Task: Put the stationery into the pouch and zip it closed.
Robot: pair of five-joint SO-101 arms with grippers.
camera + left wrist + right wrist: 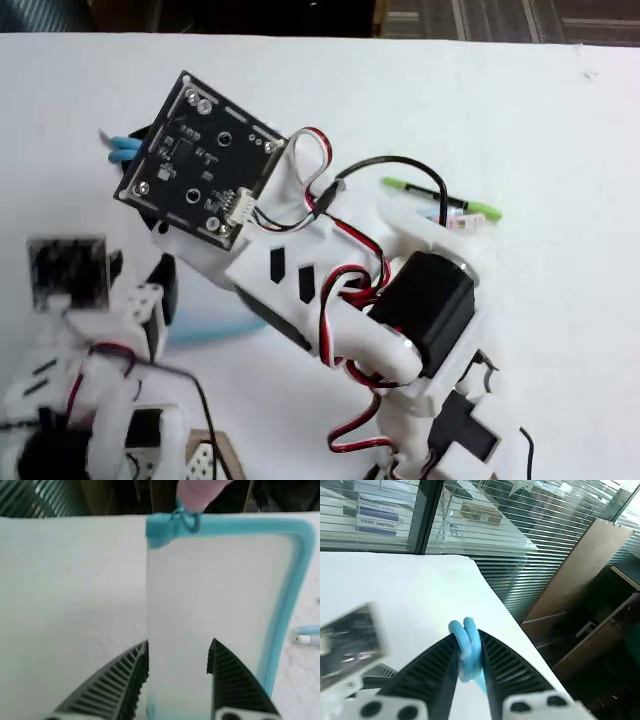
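While the pouch point(215, 595) is held up off the table point(520, 100) at the near left, its zip pull point(184, 519) sits at the corner away from the left tool point(177, 665); whether the zip is open cannot be told. That tool stands apart over the pouch's edge, gripping nothing; the right tool point(468, 640), at the far left, is clamped on a blue loop point(466, 655), possibly a pull cord. A green pen point(440, 197) lies on the table to the right, outside the pouch; a blue-and-white pen point(306, 634) lies just beside the pouch. Risk: the pouch is unpinned, so a pull on the zip would likely drag it; the crowded arms could knock the pens away.
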